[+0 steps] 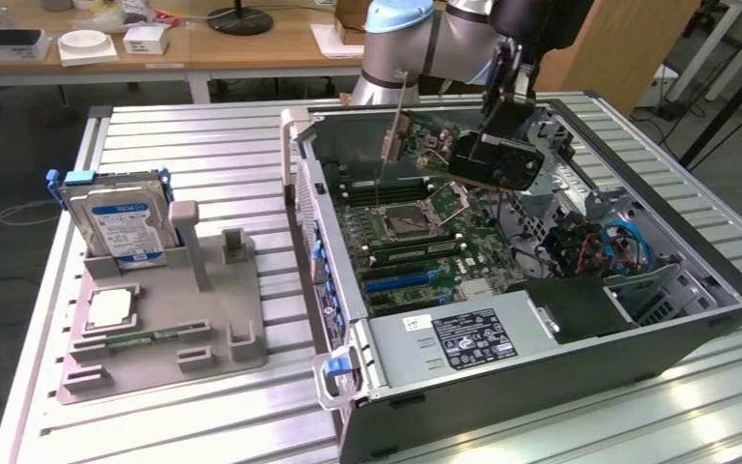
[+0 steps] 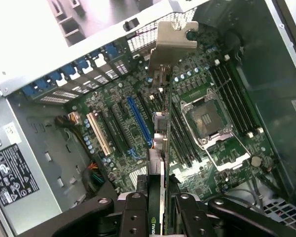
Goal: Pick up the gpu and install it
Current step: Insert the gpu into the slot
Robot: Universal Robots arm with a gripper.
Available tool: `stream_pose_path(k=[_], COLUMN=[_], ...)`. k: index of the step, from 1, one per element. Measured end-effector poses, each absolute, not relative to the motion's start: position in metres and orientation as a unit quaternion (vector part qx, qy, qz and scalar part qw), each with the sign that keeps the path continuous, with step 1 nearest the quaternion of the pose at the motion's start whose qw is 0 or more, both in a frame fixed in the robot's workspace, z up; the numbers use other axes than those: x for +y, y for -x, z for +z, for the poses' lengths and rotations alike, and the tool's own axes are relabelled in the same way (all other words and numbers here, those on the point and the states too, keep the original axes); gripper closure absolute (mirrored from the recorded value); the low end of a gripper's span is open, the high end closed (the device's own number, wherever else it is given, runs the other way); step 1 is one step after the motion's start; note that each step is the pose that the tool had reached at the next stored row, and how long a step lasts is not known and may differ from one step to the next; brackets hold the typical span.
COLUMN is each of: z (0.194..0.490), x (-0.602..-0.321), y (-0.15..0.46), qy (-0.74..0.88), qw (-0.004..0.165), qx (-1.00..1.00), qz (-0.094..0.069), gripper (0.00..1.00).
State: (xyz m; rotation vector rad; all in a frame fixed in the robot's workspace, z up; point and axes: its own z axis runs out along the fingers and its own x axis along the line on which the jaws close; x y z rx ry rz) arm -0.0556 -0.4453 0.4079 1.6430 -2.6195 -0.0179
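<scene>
Closest to my wrist camera are the black fingers (image 2: 134, 212), clamped on the near end of the gpu (image 2: 163, 128), one on each face of the thin board. The card runs edge-on away from the fingers and ends in its bracket (image 2: 175, 37), a bright piece of folded sheet metal with a notch at one corner, which hangs close to the perforated rear wall of the case (image 1: 680, 319). I judge the pickup done and the carry into the open tower done too. The card hangs in the air above the motherboard (image 2: 207, 163) and, as far as I can tell, sits in no slot yet, so the seating is left. Below the fingers the board is glossy green, crowded with small round capacitors. The long blue slot (image 2: 138, 121) lies just to one side of the card's line, and the square, metal-framed CPU socket (image 2: 204, 118) lies on the other side. Well away from the fingers, outside the case, a boxy silver hard drive (image 1: 120, 222) stands upright in a grey moulded fixture (image 1: 204, 329) on the ribbed metal counter (image 1: 178, 135).
</scene>
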Motion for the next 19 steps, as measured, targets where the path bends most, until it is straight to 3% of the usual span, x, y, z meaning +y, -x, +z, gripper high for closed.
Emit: stream_pose_path(k=[19], z=[0.4069], x=[-0.4453], y=[0.0536], qy=[-0.640], qw=[0.025], qx=[-0.768], qz=[-0.002], gripper=[0.74])
